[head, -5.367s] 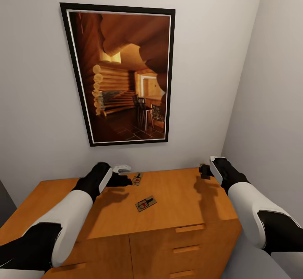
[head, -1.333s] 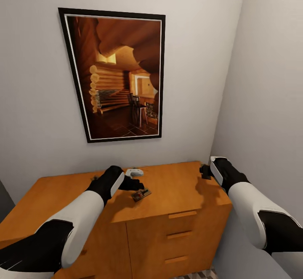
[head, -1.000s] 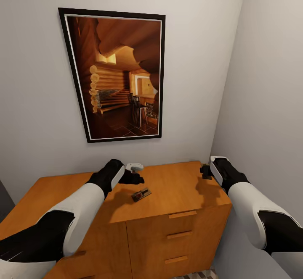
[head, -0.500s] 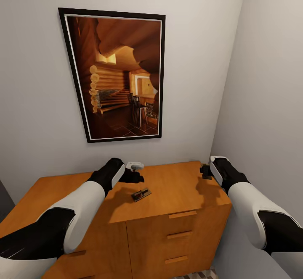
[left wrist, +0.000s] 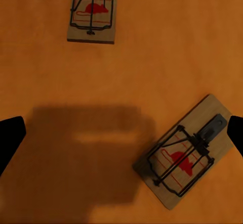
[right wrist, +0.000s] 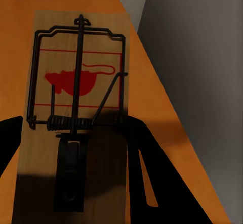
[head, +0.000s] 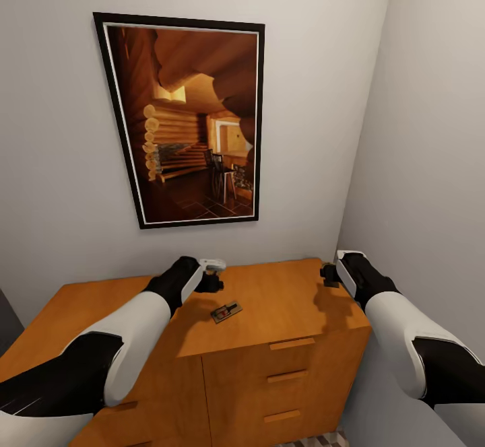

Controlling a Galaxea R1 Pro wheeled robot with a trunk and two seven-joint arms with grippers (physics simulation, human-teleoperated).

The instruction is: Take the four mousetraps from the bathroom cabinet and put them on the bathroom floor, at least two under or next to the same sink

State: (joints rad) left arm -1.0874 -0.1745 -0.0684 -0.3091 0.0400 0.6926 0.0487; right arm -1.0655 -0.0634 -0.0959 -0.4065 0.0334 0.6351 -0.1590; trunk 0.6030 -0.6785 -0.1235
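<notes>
The orange-brown cabinet (head: 283, 299) stands against the wall in the head view. One mousetrap (head: 225, 312) lies flat near the middle of its top. My left gripper (head: 213, 283) hovers open just behind that trap. In the left wrist view the gripper (left wrist: 121, 133) looks down on two mousetraps on the wood, one (left wrist: 185, 150) near a fingertip and one (left wrist: 91, 11) farther off. My right gripper (head: 328, 275) hangs over the cabinet's back right corner, and in the right wrist view it (right wrist: 76, 148) is shut on another mousetrap (right wrist: 78, 82). The sink is out of view.
A large framed picture (head: 188, 120) hangs on the wall behind the cabinet. A grey side wall (head: 431, 164) closes in tightly on the right. Drawer fronts with bar handles (head: 289, 374) face me, and a sliver of patterned floor (head: 316, 440) shows below.
My left gripper has pulled back from the trap in the middle of the cabinet top toward the wall, leaving the trap lying there. The right arm has not moved.
</notes>
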